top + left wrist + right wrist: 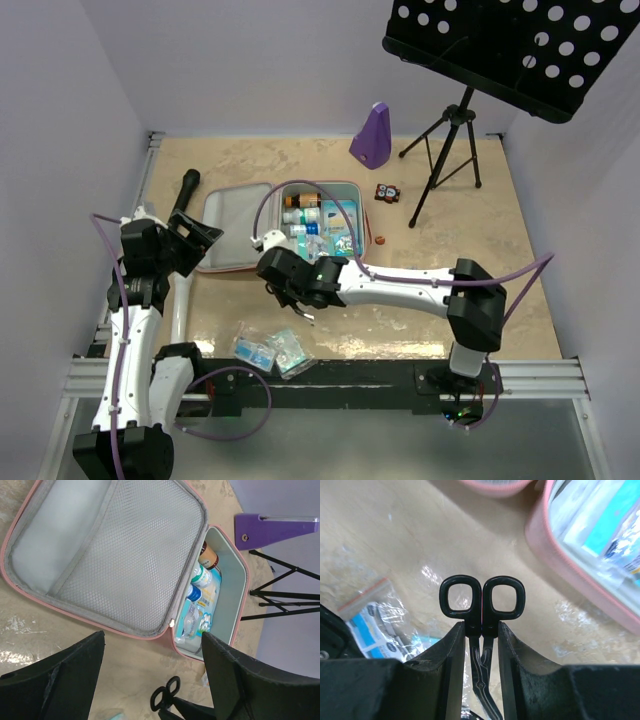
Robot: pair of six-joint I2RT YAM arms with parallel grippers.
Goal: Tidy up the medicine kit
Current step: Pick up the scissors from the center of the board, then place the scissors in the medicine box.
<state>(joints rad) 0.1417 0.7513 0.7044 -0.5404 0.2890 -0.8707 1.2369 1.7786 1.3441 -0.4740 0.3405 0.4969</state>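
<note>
— Where is the medicine kit [235, 225]?
— In the middle of the table [480, 300], lying open. Its mesh-pocketed lid [125, 555] is folded flat to the left. The pink tray on the right holds bottles and blue-and-white packets.
— And the right gripper [482, 630]?
— Just in front of the kit's near edge, clamped on a pair of black scissors [482, 597]. Its fingers pinch the shanks right below the two finger loops, which point away from the wrist. The blades run back between the fingers.
— The other arm?
— The left gripper [150, 640] hangs just left of the lid, jaws spread wide with nothing between them.
— What lies farther out?
— Two clear zip bags [270, 350] of blue packets sit near the arm bases, in front of the scissors. A small red cap [380, 240] lies just right of the tray. Beyond the kit stands a purple metronome [372, 135], and to its right a black music stand [520, 50] on a tripod.
</note>
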